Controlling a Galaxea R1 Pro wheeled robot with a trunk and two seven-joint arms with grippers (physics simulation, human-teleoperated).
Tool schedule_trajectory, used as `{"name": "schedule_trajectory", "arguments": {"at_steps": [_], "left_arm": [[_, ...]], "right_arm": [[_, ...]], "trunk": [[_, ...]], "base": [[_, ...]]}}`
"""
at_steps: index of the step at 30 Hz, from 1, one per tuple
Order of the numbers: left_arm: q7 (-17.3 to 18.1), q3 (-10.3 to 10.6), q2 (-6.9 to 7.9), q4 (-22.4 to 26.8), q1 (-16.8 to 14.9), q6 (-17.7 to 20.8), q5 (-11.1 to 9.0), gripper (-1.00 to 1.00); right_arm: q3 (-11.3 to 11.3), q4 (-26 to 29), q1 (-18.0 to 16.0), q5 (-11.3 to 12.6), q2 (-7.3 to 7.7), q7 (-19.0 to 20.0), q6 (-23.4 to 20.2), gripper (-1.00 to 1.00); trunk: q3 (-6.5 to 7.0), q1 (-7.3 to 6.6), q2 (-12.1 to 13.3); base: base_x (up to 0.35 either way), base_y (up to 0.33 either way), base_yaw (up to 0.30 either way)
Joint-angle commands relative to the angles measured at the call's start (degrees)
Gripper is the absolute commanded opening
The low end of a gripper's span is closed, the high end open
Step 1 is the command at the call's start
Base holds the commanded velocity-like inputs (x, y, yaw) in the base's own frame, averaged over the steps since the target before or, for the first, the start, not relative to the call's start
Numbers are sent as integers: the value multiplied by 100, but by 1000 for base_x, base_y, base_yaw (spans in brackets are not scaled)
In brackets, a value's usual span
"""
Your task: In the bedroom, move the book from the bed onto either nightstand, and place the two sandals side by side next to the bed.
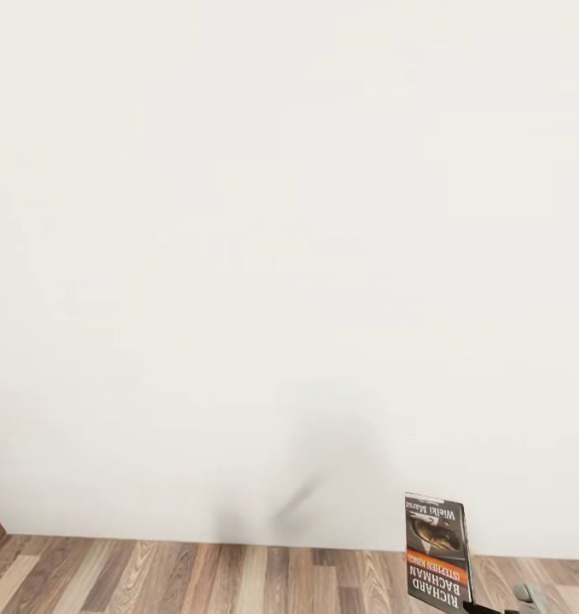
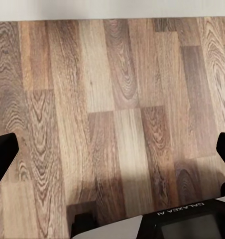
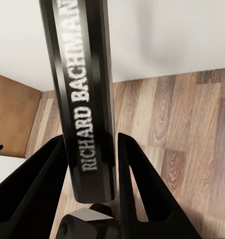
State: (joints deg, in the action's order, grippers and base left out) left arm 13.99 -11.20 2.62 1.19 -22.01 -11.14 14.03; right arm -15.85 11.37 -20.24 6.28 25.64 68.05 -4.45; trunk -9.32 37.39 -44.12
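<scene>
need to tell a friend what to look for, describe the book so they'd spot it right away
Facing the plain white wall above the wood-plank floor, look low on the right: the book stands upright, pinched at its bottom edge in the right gripper. Its dark cover has an orange band and white, upside-down lettering, "Richard Bachman".

— What can you read on the book?

— Its cover stands upside down in your head view: "RICHARD BACHMAN" in white at the low end, "(STEPHEN KING)" on the orange band just above it, and "Wielki Marsz" near the top edge.

— Anything on its spine?

— In your right wrist view the black spine carries "RICHARD BACHMAN" in white, running lengthwise.

— Elsewhere?

— Your left wrist view shows "GALAXEA AI", inverted, on the robot's dark housing.
</scene>
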Motion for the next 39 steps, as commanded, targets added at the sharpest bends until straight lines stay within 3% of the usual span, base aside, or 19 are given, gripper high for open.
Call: {"name": "schedule_trajectory", "arguments": {"at_steps": [1,10,16,39], "left_arm": [[15,-49,1,-5,-5,-20,54,100],[16,-49,1,-5,-5,-20,50,100],[16,-49,1,-5,-5,-20,51,100],[16,-49,1,-4,-5,-20,47,100]], "right_arm": [[20,-3,-5,58,3,16,-47,-100],[20,-3,-6,58,3,16,-47,-100],[20,-3,-6,58,3,16,-47,-100],[20,-3,-6,58,3,16,-47,-100]], "trunk": [[-7,4,-6],[-5,4,-6],[-4,4,-6],[58,4,-6]], "base": [[282,0,0],[312,0,0],[86,0,-76],[2,0,-251]]}}
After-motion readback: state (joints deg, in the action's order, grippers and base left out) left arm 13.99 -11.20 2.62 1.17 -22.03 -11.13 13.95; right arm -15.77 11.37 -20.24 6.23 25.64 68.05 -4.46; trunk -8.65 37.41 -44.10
